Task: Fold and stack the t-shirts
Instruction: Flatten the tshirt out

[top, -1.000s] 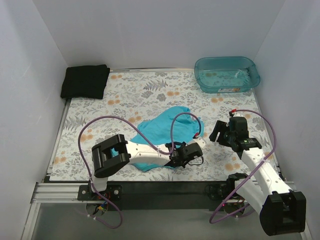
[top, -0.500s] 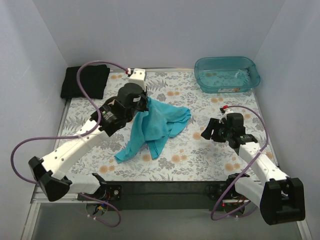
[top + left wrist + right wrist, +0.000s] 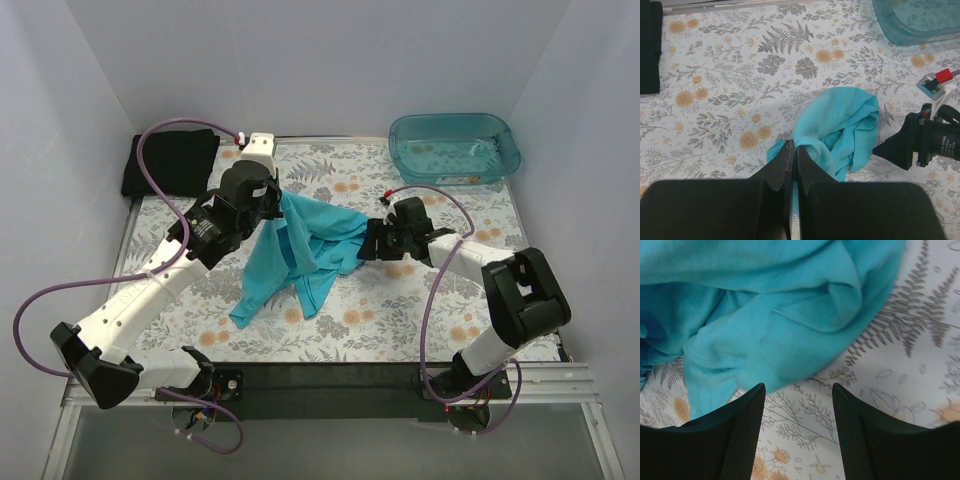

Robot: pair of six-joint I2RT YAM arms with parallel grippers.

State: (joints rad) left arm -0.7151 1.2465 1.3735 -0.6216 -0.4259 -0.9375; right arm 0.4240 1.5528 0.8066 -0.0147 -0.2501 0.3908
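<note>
Right jaws now closer in, apart, just short of teal t-shirt (image 3: pixel 320 242); left jaws tight on its fold.

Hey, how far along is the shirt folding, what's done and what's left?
Done: the black shirt lies folded at the far left corner of the table. In hand: the left gripper is shut on the teal shirt, which hangs bunched from it onto the table; the right gripper is open at the cloth's edge, gripping nothing. Left: spread and fold the teal shirt, then stack the two.
</note>
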